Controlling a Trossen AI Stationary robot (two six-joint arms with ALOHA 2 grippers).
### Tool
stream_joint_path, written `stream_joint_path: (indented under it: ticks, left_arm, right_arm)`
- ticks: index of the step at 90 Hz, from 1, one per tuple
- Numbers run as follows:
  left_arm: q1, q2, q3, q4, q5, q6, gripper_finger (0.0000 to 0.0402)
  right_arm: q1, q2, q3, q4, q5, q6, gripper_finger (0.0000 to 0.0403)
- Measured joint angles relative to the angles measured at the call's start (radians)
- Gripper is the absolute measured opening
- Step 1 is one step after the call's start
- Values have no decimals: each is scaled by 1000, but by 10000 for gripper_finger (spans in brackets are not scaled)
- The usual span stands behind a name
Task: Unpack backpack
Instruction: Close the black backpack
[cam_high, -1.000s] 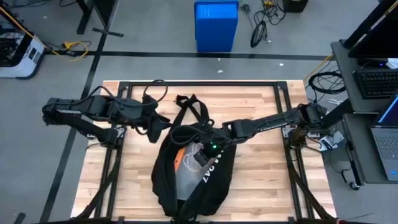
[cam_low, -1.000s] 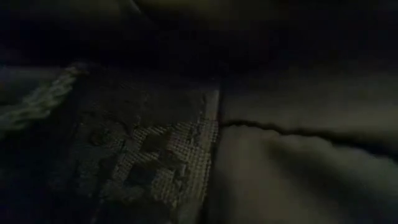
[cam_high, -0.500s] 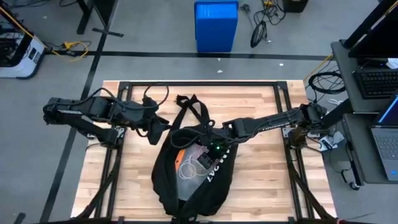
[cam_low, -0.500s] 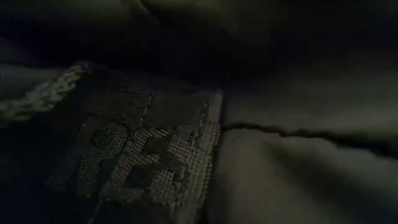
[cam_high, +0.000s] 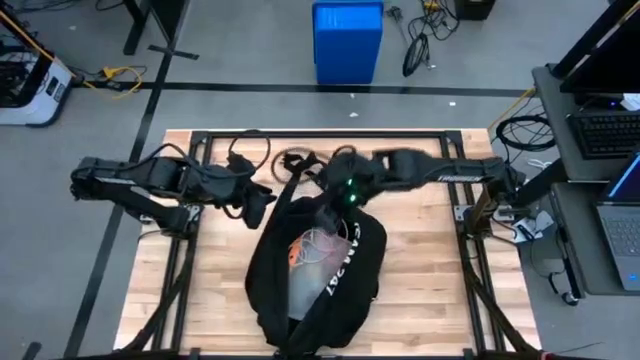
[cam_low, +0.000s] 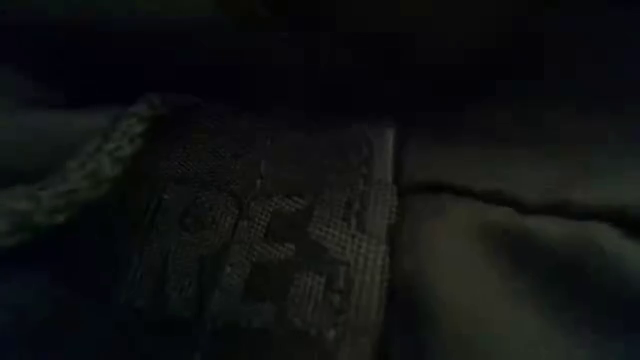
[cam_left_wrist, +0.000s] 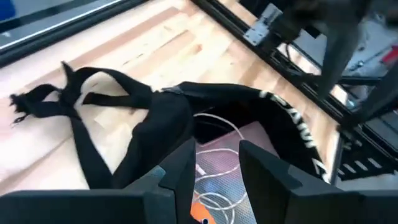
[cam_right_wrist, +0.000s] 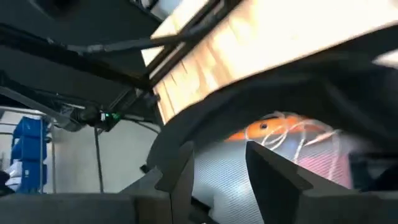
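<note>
I saw the backpack (cam_high: 318, 268) lying open mid-table (cam_high: 420, 280). My left claw (cam_high: 262, 199) hung open near its rim; my right claw (cam_high: 335, 190), fingers slightly parted and empty, hovered at the mouth's far edge.

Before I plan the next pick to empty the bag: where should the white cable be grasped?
Take the white cable at a raised loop, coming straight down through the backpack mouth. Its loops lie loosely atop the contents, so a top pinch looks easiest. The right end effector is nearest.
</note>
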Motion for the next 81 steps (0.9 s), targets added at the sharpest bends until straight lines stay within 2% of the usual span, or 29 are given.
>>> stream_joint_path:
  ticks: [15, 28, 39, 49, 61, 81]
  left_arm:
    - [-8, 27, -37, 9, 5, -149, 112]
    - [-41, 79, -71, 68, 39, -267, 112]
    - [-77, 157, -81, 132, 36, -290, 112]
    - [-99, 233, -81, 145, 40, -328, 112]
    - [-105, 308, -82, 121, 95, -532, 112]
    - [-116, 328, -81, 160, 99, -853, 135]
  right_arm:
    - [-112, -2, 75, -317, 82, -173, 130]
    - [-224, 2, 69, -535, 85, -398, 130]
    - [-317, 2, 31, -540, 58, -585, 130]
    - [-408, 0, -34, -469, -84, -711, 130]
    - [-507, 2, -151, -403, -228, -758, 130]
    - [-584, 2, -326, -394, -337, -848, 130]
